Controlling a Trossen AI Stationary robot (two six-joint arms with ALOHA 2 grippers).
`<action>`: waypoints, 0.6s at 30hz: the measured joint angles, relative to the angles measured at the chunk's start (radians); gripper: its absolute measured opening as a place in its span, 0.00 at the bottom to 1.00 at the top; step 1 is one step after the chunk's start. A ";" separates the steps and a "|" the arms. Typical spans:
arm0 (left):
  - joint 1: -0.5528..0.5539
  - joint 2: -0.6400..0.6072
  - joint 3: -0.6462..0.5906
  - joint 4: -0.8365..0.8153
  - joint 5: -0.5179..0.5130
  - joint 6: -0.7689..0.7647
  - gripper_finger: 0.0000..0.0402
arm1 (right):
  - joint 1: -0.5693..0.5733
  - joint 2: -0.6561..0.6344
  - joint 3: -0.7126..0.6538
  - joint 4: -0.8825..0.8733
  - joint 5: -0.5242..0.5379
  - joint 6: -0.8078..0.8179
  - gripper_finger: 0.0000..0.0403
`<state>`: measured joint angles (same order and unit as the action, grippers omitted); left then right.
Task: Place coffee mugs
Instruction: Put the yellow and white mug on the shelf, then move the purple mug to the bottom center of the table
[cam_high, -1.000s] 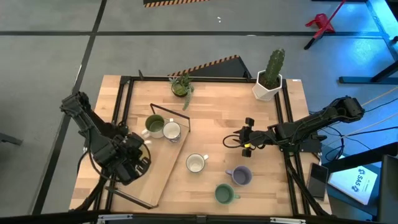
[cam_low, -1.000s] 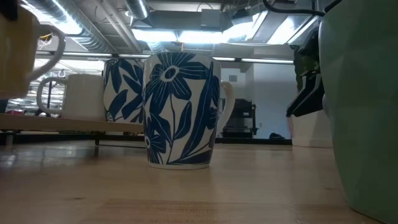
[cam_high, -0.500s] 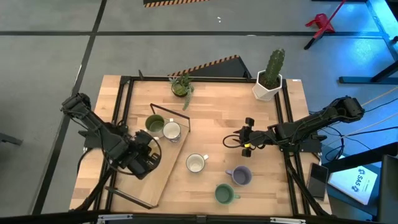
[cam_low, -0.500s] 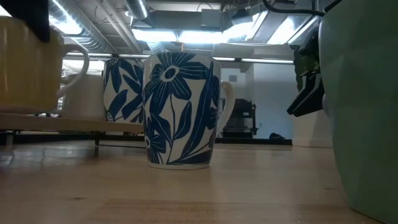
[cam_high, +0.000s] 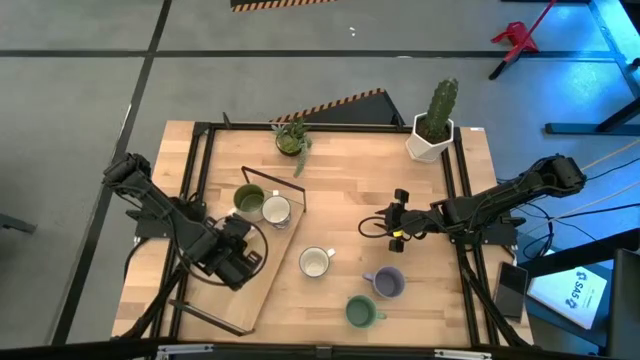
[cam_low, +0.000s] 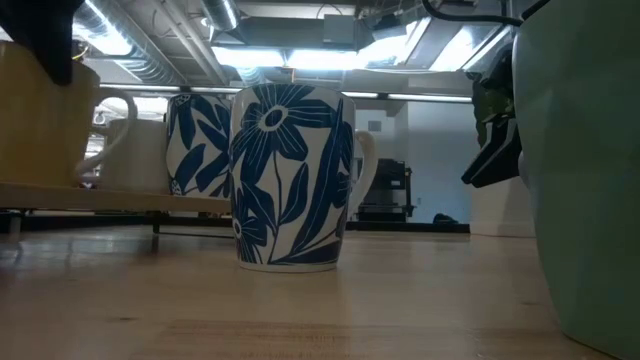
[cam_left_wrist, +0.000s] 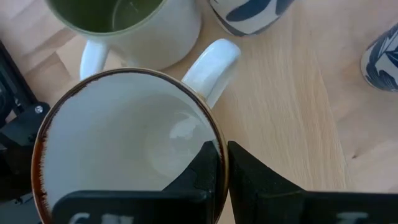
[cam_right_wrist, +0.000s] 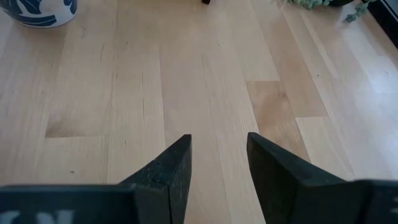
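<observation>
My left gripper (cam_high: 236, 260) stands over the wooden tray (cam_high: 262, 290) and is shut on a yellow mug with a brown rim (cam_left_wrist: 124, 143). In the low view this mug (cam_low: 40, 110) shows at tray height. A green mug (cam_high: 247, 200) and a white mug (cam_high: 276, 210) stand on the tray's far end. A white flowered mug (cam_high: 316, 262), a lavender mug (cam_high: 388, 282) and a green mug (cam_high: 362, 312) stand on the table. My right gripper (cam_high: 398, 226) waits open above bare table, right of the white mug. My left gripper pinches the mug's rim (cam_left_wrist: 222, 163) beside the handle (cam_left_wrist: 211, 62), one finger (cam_left_wrist: 205, 171) inside the cup and one (cam_left_wrist: 252, 177) outside. The fingers come from above, pointing down. The mug hangs upright; its bottom is level with the tray top, and whether it touches I cannot tell.
A small green plant (cam_high: 291, 138) and a cactus in a white pot (cam_high: 432, 125) stand at the table's far edge. A black frame (cam_high: 200, 180) rims the table. Bare wood lies between the tray and my right gripper (cam_right_wrist: 217, 146).
My left gripper has moved toward the table's right, farther over the tray, and gone down. The mug it carries has come down from well above the tray to the tray's height. My right arm has kept still.
</observation>
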<state>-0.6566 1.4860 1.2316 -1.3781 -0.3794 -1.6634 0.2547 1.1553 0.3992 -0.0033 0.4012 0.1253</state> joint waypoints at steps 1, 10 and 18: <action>0.000 0.000 0.000 0.000 0.000 -0.002 0.03 | 0.000 0.000 0.000 0.000 0.000 -0.001 0.35; 0.000 0.000 0.000 0.000 0.001 -0.001 0.10 | 0.000 0.000 0.000 -0.002 0.001 -0.002 0.35; 0.000 0.000 0.000 0.004 0.020 0.046 0.24 | 0.000 0.000 0.000 0.000 0.000 -0.026 0.35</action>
<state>-0.6567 1.4860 1.2316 -1.3739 -0.3596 -1.6172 0.2550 1.1553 0.3992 -0.0033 0.4009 0.0991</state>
